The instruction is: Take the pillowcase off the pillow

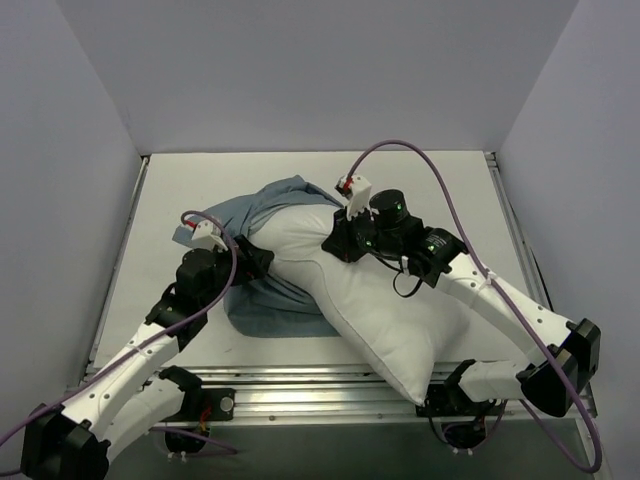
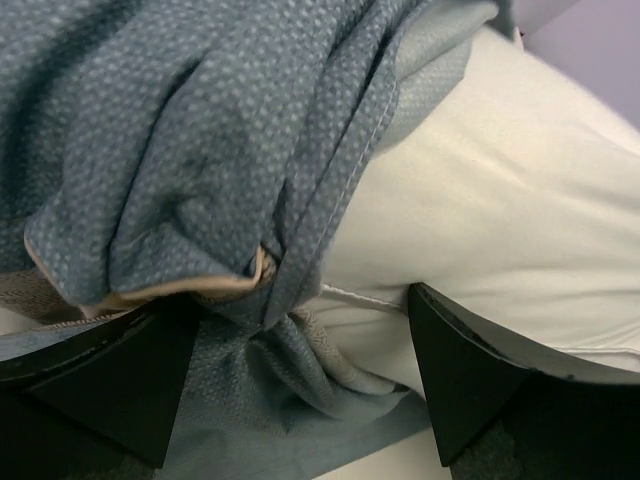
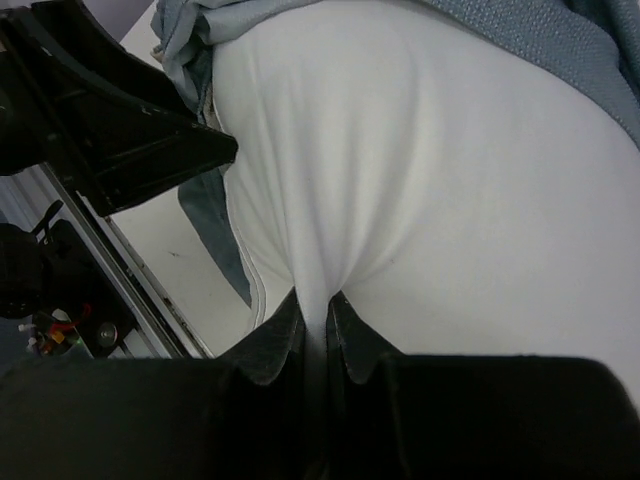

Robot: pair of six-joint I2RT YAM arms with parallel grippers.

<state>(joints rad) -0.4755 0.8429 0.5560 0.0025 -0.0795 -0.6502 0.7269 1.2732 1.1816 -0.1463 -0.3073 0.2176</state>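
The white pillow [image 1: 385,310] lies diagonally across the table, its near corner over the front edge. The blue pillowcase [image 1: 268,305] is bunched over its far-left end, with the beige lining showing at a hem [image 2: 170,288]. My left gripper [image 1: 256,258] is open; its fingers [image 2: 470,370] stand wide apart around bunched pillowcase fabric [image 2: 180,150] next to the pillow's seam. My right gripper [image 1: 340,243] is shut on a pinched fold of the pillow [image 3: 420,180]; in the right wrist view the gripper [image 3: 318,325] holds white cloth between its tips.
White table [image 1: 170,200] with a metal rail [image 1: 300,378] along the front edge and grey walls on three sides. The left arm's gripper [image 3: 130,140] shows dark at the upper left of the right wrist view, close to the pillow.
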